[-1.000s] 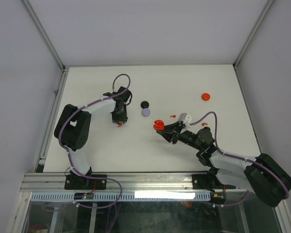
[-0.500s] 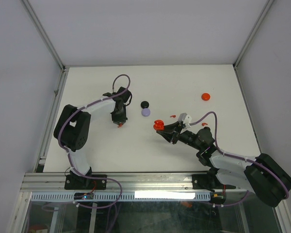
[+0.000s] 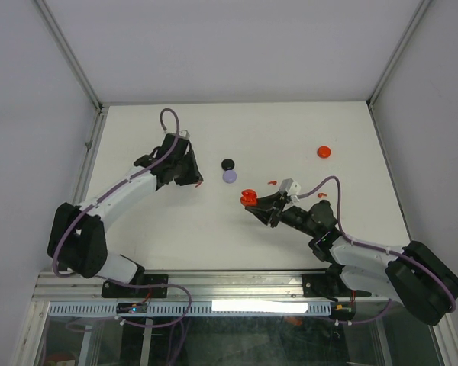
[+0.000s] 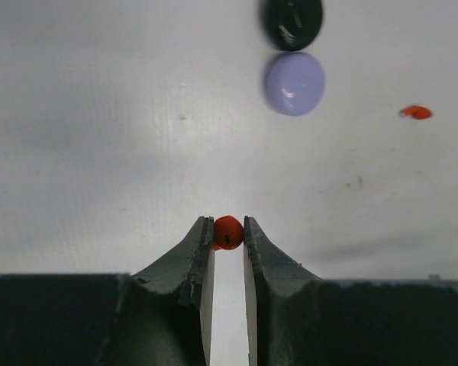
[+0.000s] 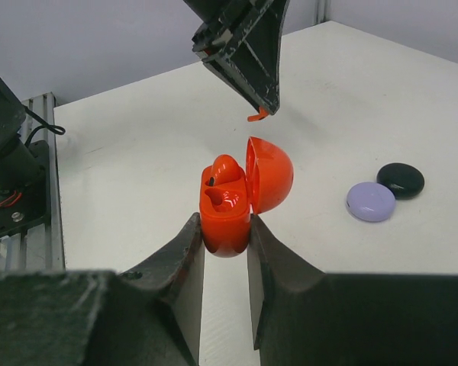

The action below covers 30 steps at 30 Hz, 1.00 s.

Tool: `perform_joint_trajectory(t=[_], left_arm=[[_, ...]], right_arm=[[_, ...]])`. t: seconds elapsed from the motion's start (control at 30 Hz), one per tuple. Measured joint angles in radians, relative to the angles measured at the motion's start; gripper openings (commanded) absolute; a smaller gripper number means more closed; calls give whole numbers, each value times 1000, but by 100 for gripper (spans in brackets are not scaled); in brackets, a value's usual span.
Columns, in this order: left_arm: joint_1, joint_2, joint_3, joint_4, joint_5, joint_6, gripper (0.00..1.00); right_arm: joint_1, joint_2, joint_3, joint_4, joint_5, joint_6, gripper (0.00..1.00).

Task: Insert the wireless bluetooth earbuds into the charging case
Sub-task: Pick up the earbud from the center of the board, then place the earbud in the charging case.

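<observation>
My left gripper [image 4: 228,229] is shut on a small red earbud [image 4: 228,232] and holds it above the table. In the top view this gripper [image 3: 197,181] is left of the middle. In the right wrist view it hangs [image 5: 263,105] just above and behind the case, with the earbud [image 5: 258,116] at its tips. My right gripper [image 5: 226,229] is shut on the open red charging case [image 5: 227,210], lid up. One red earbud [image 5: 225,169] sits inside the case. The case also shows in the top view [image 3: 249,197]. Another red earbud [image 3: 272,183] lies on the table.
A lavender disc [image 3: 230,176] and a black disc [image 3: 228,164] lie side by side between the grippers. They also show in the left wrist view, lavender [image 4: 294,83] and black [image 4: 292,21]. A red disc [image 3: 324,152] lies at the far right.
My left gripper has lifted the red earbud off the table and the left arm has stretched out and swung. The right arm and the case have not moved.
</observation>
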Motion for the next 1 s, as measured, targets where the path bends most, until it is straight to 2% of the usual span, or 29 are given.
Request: perform_joint_trajectory(t=[0.23,0.57,1.0], left_arm=[[-39,-170,-57,141,106,-53,14],[-167,-375,-204,420,142,-138,14],[-236,-502,-355,724,161,-274,14]], right_arm=[[30,-20,0,-2,40,-39,0],[31,-25,54,-1,89,-81,0],[58,77,102,71,143,-102,0]])
